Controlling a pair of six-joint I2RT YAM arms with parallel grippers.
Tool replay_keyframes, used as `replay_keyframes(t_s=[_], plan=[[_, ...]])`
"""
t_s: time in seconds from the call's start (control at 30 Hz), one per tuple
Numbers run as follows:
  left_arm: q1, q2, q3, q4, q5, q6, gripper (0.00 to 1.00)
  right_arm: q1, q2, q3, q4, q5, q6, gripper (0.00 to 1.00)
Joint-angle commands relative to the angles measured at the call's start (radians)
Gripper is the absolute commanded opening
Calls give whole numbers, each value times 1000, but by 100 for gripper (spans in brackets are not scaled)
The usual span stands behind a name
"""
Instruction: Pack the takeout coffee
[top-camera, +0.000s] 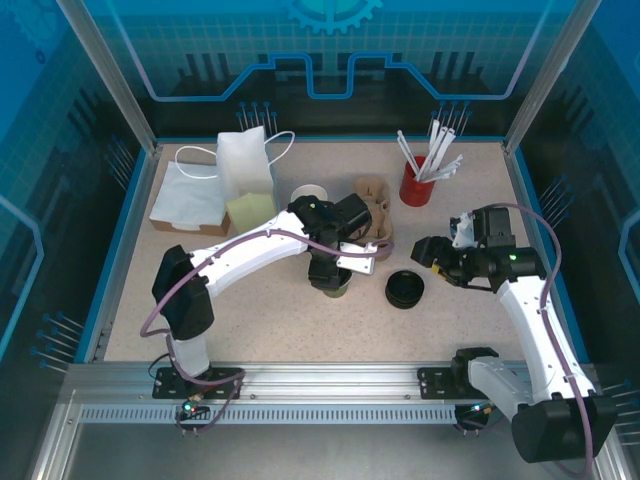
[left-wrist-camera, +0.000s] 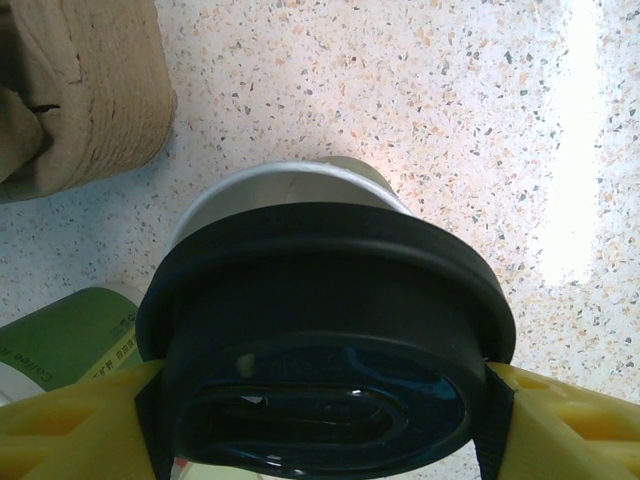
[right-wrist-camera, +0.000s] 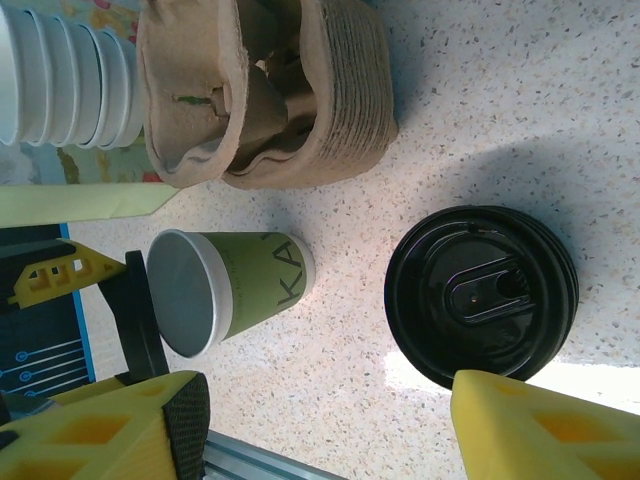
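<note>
The takeout coffee cup (top-camera: 336, 284) stands olive green and upright mid-table, its grey-white mouth (right-wrist-camera: 180, 292) uncovered from the side. My left gripper (top-camera: 330, 268) (left-wrist-camera: 325, 420) hangs right over it, partly open around a round black lid (left-wrist-camera: 330, 330). The lid spans the gap between both yellow fingers. It covers most of the cup's mouth, and the pale far rim (left-wrist-camera: 285, 180) shows beyond it. I cannot tell whether lid and rim touch. My right gripper (top-camera: 440, 258) (right-wrist-camera: 350, 430) is open and holds nothing, to the right of a stack of black lids (top-camera: 405, 290) (right-wrist-camera: 480, 295).
The brown pulp cup carrier (top-camera: 372, 205) (right-wrist-camera: 270, 90) stands just behind the cup, with stacked white cups (top-camera: 308, 195) (right-wrist-camera: 60, 75) beside it. A red cup of white straws (top-camera: 415, 185) is at the back right. White paper bags (top-camera: 245, 165) stand back left.
</note>
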Motion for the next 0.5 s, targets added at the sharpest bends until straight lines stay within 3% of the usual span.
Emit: replay_keyframes(t_s=[0.0, 0.47], plan=[[-9, 20, 33, -32, -8, 18, 76, -20, -14, -12, 4, -25, -12, 67], [-9, 42, 53, -28, 3, -2, 86, -25, -15, -12, 2, -35, -19, 67]])
